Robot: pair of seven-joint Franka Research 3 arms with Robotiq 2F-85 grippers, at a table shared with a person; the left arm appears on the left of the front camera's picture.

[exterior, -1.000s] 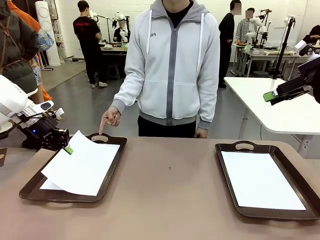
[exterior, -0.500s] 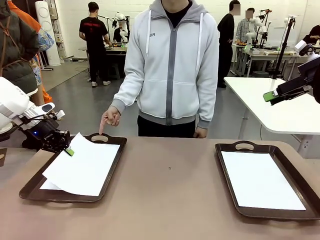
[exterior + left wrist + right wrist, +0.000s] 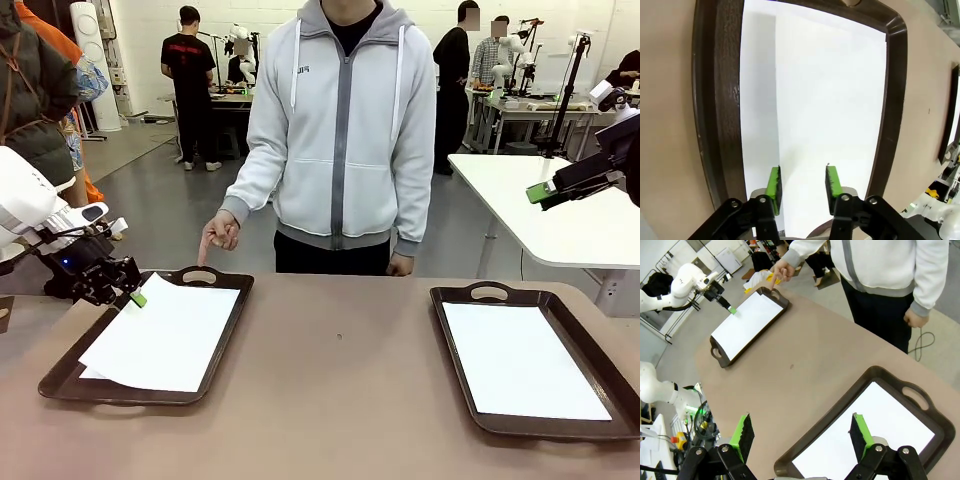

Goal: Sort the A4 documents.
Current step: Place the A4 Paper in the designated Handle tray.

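Left end effector (image 3: pixel 802 184) open above white A4 documents (image 3: pixel 830 100) in dark tray (image 3: pixel 720 100).

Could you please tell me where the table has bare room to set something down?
The widest free patch is the brown table between the left tray and the right tray. A narrow strip runs along the near edge. Both trays are covered by paper, and the left pincer crowds the left tray's far corner, beside the person's hand.

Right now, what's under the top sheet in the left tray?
Under the skewed top sheet in the left tray, a second white sheet peeks out at the near-left corner. Whether more sheets lie beneath is hidden.
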